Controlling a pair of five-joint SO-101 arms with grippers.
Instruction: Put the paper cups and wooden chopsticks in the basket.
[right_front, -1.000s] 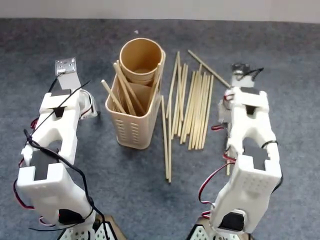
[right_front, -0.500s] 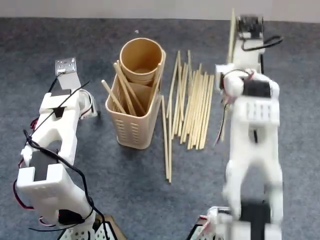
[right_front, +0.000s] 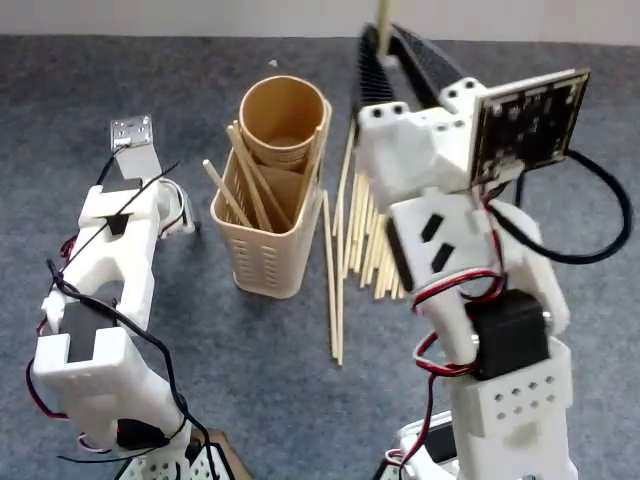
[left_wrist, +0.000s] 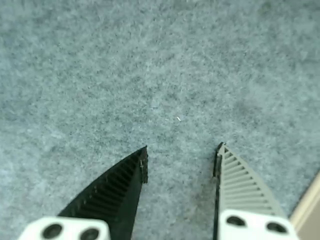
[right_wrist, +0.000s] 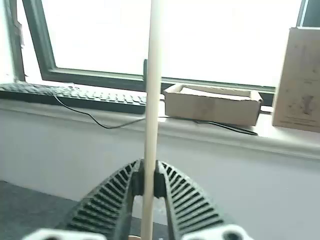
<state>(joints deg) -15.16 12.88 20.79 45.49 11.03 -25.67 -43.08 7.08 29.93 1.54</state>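
Right wrist view: right gripper (right_wrist: 148, 176) clamped on upright pale wooden chopstick (right_wrist: 151, 75); left wrist view: left gripper (left_wrist: 182, 149) agape, empty, above grey carpet (left_wrist: 150, 60).

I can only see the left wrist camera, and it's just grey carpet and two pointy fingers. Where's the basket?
Observer: In the high view, the basket stands on the carpet between the two arms, with paper cups stacked inside it.
Operator: Are any chopsticks in it yet?
Observer: Yes, a few leaning chopsticks poke out of it. Many loose chopsticks lie on the carpet beside it.
Operator: What's the other arm doing?
Observer: The right gripper is shut on a single chopstick, which it holds upright, up above the table.
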